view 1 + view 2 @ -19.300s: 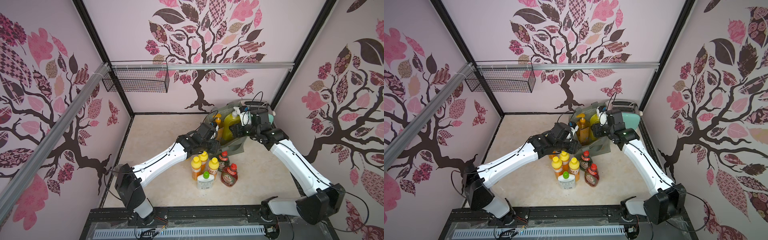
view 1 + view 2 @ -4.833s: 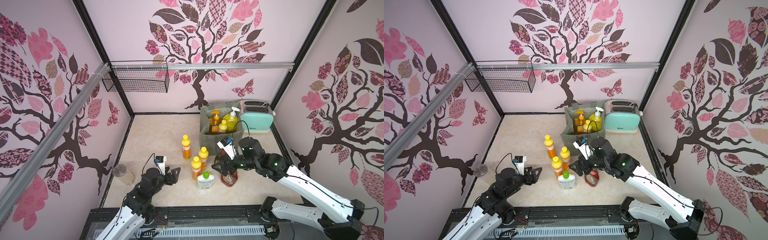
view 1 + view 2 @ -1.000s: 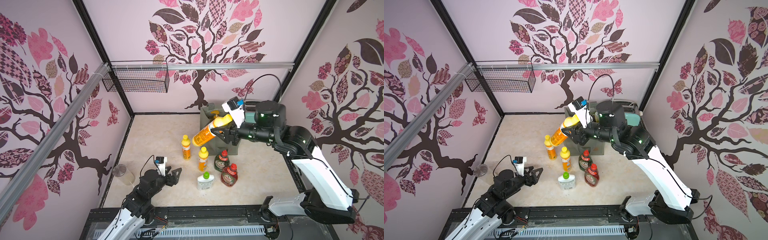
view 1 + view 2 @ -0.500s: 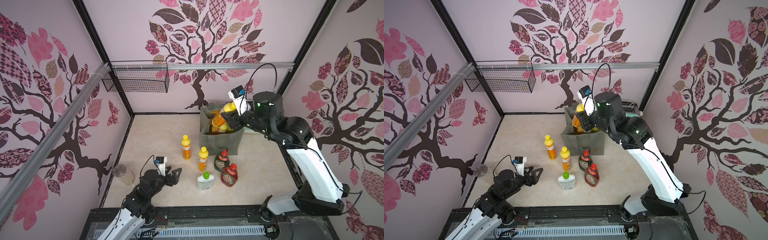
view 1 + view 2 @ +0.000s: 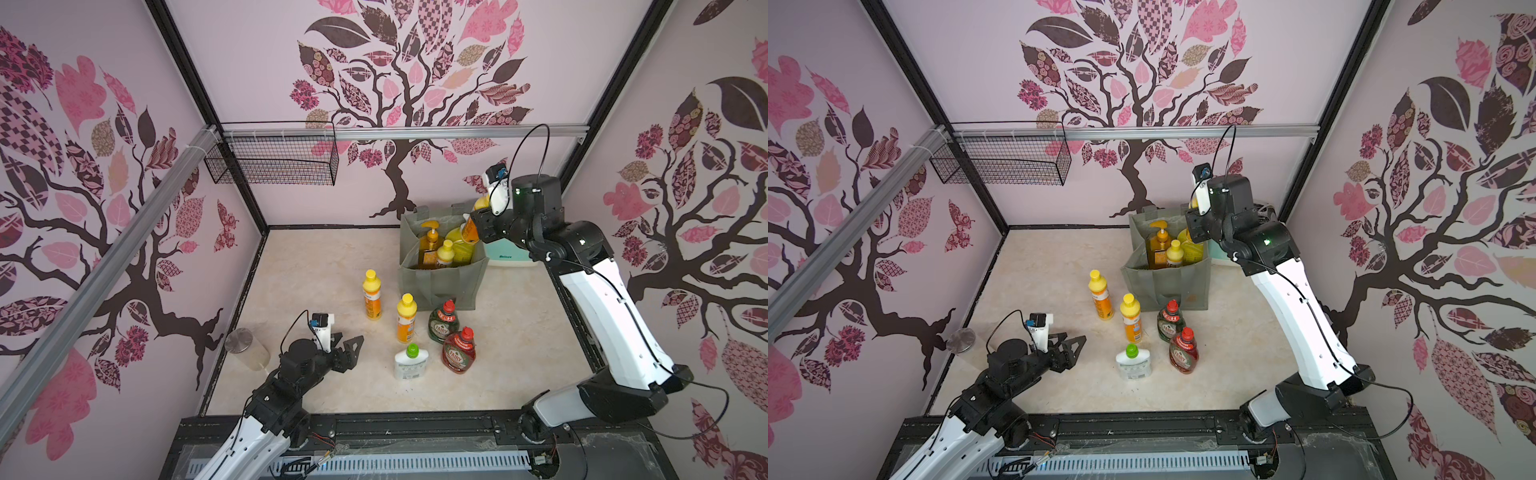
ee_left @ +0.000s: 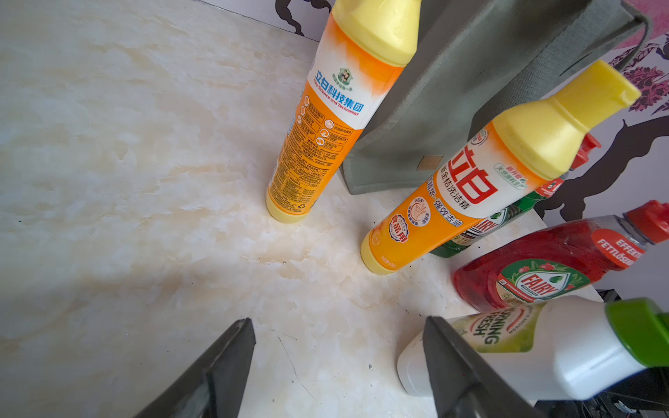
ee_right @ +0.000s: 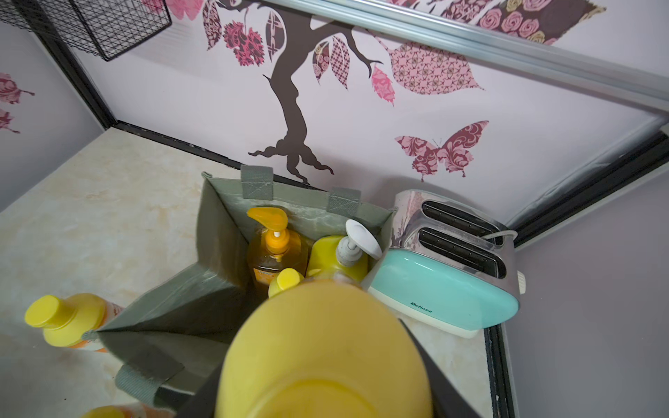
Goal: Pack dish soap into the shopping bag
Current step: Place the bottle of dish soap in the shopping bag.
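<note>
Dish soap [image 5: 406, 329] sits in three places. The held orange bottle [image 5: 470, 229] is pinched between the jaws of the right gripper [image 5: 477, 227], which stand about half apart and press against its sides. It hangs cap-up and slightly tilted over the open top of the shopping bag [image 5: 440, 284], on the side nearest the teal toaster [image 5: 505, 258]. In the right wrist view its yellow top [image 7: 325, 354] fills the foreground above the bag's mouth. Whether its base has dipped below the rim I cannot tell.

Inside the bag stand the orange pump bottle [image 5: 428, 247], the big yellow bottle [image 5: 459, 248] with its white pump, and a small yellow-capped bottle [image 5: 446, 252] just in front of them.

Five more stand upright on the tabletop [image 5: 316, 266] in front of the bag. The far orange bottle [image 5: 371, 296] is off the corner away from the toaster and the near orange bottle [image 5: 406, 316] is beside it. The green Fairy [image 5: 443, 326] is close to the bag's front, with the red Fairy [image 5: 458, 352] and the white green-capped bottle [image 5: 410, 362] closest to the robot.

The left gripper [image 5: 350, 337] hovers low over the table with its jaws spread wide and nothing between them. In the left wrist view the white bottle lies near one of its fingers [image 6: 456, 365]
</note>
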`<state>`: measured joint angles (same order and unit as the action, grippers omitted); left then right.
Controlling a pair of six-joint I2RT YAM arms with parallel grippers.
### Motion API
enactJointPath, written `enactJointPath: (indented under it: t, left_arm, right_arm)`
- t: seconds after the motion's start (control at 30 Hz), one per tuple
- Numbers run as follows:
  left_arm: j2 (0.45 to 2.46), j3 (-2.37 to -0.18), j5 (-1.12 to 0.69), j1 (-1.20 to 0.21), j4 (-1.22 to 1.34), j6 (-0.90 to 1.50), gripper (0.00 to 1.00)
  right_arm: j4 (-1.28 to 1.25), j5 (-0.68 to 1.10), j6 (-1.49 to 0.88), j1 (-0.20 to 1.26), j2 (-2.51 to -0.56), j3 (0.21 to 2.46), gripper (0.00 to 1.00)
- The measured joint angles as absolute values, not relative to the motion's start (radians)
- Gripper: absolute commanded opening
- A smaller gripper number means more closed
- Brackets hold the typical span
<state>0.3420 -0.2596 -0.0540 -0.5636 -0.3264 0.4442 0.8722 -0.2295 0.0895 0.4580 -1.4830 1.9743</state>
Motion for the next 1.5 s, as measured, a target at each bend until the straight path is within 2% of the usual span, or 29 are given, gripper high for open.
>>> enactJointPath:
  t: [0.53,1.3,1.5]
  left_arm:
    - [0.346,-0.260,-0.054,-0.564,-0.326,0.444,0.80]
    - [0.348,-0.260,-0.054,-0.564,-0.324,0.444,0.80]
    - [0.348,-0.260,-0.054,-0.564,-0.324,0.444,0.80]
  right_arm:
    - [0.716,-0.161,0.075,0.363,-1.531,1.709,0.30]
    - [0.638,-0.113,0.055,0.314,-1.651,1.609,0.29]
    - [0.632,-0.111,0.045,0.309,-1.680,1.609,0.31]
